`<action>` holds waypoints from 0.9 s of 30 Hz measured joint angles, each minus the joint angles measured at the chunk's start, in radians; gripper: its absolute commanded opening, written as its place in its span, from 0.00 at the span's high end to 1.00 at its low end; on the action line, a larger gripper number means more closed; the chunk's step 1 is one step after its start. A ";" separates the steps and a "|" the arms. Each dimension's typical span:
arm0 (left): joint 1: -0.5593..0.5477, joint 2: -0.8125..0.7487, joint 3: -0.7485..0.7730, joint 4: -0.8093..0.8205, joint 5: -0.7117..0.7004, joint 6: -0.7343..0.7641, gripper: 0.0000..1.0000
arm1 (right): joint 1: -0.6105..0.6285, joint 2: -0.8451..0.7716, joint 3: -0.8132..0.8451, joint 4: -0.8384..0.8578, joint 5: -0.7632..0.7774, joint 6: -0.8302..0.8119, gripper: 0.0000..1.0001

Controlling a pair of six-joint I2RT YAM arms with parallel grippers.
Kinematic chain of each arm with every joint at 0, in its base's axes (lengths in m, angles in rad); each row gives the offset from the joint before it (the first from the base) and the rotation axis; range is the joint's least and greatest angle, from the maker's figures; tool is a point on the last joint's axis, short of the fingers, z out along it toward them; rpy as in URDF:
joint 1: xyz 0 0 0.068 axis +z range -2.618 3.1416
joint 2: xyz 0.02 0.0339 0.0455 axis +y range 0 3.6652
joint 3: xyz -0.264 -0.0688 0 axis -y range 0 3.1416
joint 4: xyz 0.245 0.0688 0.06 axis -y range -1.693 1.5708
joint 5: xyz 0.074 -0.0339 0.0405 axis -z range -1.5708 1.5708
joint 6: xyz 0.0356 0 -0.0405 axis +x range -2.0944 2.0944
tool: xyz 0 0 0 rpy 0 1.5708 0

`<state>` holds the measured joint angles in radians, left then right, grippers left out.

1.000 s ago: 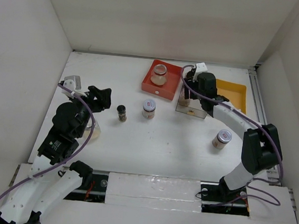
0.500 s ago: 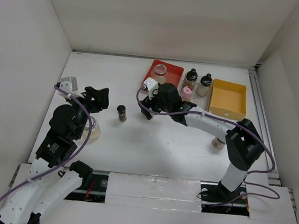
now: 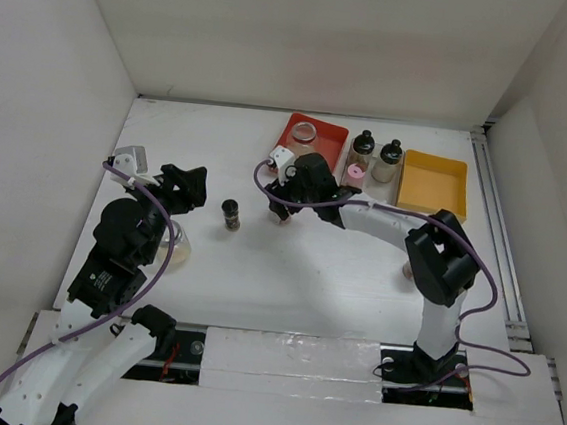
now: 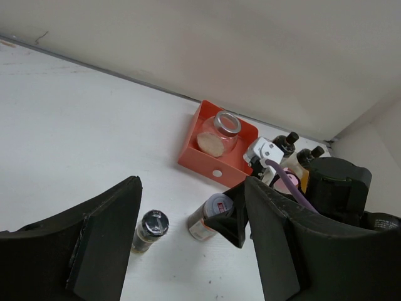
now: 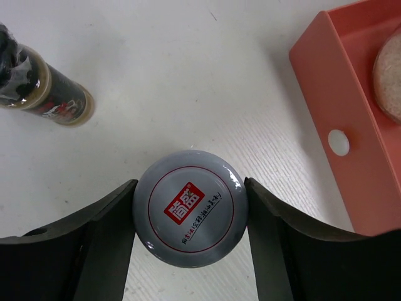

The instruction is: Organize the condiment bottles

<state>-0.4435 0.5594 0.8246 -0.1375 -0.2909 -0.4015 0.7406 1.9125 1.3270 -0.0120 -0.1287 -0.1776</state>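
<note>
since a second ago the right arm has swung left off the trays, right gripper (image 3: pixel 280 208) now mid-table near black-capped bottle (image 3: pixel 230 213), left gripper (image 4: pixel 191 185) parted and empty, right fingers (image 5: pixel 94 251) clamped on upright silver-lidded seasoning jar (image 5: pixel 190 216) near red tray (image 5: pixel 332 125)

Glossy silvery cap (image 5: pixel 190 209) — matt table (image 5: pixel 188 75)

A silver-capped jar (image 5: pixel 190 216) with a red logo on its lid stands upright mid-table, clasped on both sides by the right claw (image 5: pixel 190 188). Left of it, apart, stands a slim dark-capped bottle (image 3: pixel 230 213) of tan spice. Just beyond the jar, a squat glass jar (image 3: pixel 303 134) sits in the red tray (image 3: pixel 332 139). Right of that tray, two black-capped bottles (image 3: pixel 362 146) and a pink-capped shaker (image 3: pixel 354 173) stand upright, close together.
</note>
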 measured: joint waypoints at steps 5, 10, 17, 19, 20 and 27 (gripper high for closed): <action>0.000 0.000 0.000 0.000 0.000 0.000 0.38 | 0.000 0.005 0.007 -0.002 -0.002 0.007 0.47; 0.000 0.000 0.000 0.000 0.004 0.000 0.38 | -0.005 -0.050 -0.019 -0.042 0.002 0.018 0.47; 0.000 0.000 0.000 0.000 0.007 0.000 0.38 | -0.096 -0.330 -0.016 -0.107 -0.002 0.028 0.47; 0.000 0.000 0.000 0.000 0.011 0.000 0.38 | -0.178 -0.404 0.019 -0.101 -0.004 0.032 0.47; 0.000 0.000 0.000 0.000 0.011 0.000 0.38 | -0.226 -0.431 0.040 -0.095 0.002 0.035 0.47; 0.000 0.000 0.000 0.000 0.015 0.000 0.38 | -0.567 -0.490 0.133 -0.077 0.119 0.037 0.47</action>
<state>-0.4435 0.5594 0.8246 -0.1375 -0.2756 -0.4015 0.1738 1.4223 1.4601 -0.0895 -0.0097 -0.1402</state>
